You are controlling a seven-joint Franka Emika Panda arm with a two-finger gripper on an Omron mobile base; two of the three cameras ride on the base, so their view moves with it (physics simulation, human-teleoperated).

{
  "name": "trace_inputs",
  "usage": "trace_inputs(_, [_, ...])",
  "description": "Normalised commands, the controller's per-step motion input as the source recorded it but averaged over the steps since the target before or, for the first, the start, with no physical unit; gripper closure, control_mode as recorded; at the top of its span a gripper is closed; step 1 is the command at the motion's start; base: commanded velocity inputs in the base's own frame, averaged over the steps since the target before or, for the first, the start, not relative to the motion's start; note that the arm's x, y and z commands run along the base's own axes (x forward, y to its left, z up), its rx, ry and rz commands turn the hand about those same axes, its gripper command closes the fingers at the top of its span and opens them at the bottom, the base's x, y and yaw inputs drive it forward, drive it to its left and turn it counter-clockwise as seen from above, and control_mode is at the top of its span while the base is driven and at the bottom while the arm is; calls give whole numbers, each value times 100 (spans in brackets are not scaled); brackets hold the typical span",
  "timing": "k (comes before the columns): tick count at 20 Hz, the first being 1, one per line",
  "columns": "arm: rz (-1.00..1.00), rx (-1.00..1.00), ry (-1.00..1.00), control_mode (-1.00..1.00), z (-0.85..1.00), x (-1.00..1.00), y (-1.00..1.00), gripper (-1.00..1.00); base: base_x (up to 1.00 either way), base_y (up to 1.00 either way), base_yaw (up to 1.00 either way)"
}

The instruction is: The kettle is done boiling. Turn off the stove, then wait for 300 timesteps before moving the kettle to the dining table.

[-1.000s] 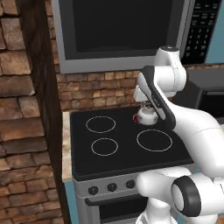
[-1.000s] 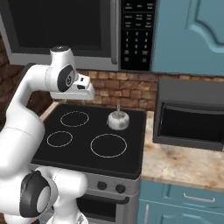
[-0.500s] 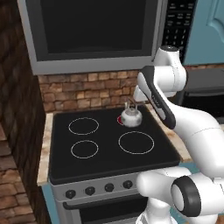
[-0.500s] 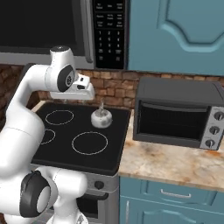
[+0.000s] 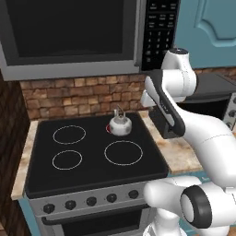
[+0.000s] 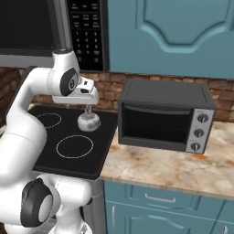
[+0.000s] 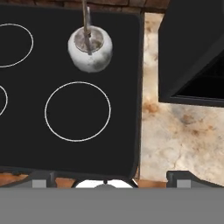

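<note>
Left base view, kettle: one small shiny silver metal kettle [image 5: 120,124] with a thin arched handle sits on the far right burner of the black glass cooktop stove [image 5: 87,170]; a red glow shows at its base.
Left base view, burners: three white ring outlines are bare; the fourth lies under the kettle.
Left base view, knobs: five black knobs [image 5: 91,201] are countable along the grey steel front; the white arm covers the right end of the row.
Right base view, kettle: it stands near the right edge of the cooktop, just left of one black toaster oven [image 6: 166,116] with three dials.
Right base view, arm: the wrist hangs above and in front of the kettle, apart from it.
Hand view, gripper [image 7: 107,179]: jaws spread to full width, nothing between them, above the near edge of the stove.
Hand view, kettle: upper left, upright, well apart from the fingertips.
Risk, sequence: the glow suggests the burner is on; grasping the kettle before turning the knob breaks the task order.
Risk, knob choice: with several identical knobs, the wrong one may get turned.
Risk, clearance: the toaster oven stands close on the right; a wide arm swing may strike it.
</note>
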Motion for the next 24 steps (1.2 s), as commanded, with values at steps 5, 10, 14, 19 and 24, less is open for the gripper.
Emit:
trace_inputs(5, [0,0,0,100,0,0,0,-100,-13,-47,0])
trace_inputs(10, [0,0,0,100,0,0,0,-100,-9,-43,0])
trace_inputs(14, [0,0,0,100,0,0,0,-100,-1,-13,0])
trace_inputs(19, [0,-2,-5,-100,0,-3,5,-100,0,0,0])
trace_inputs(24, [2,-12,-20,-100,0,-21,42,-100,0,0,0])
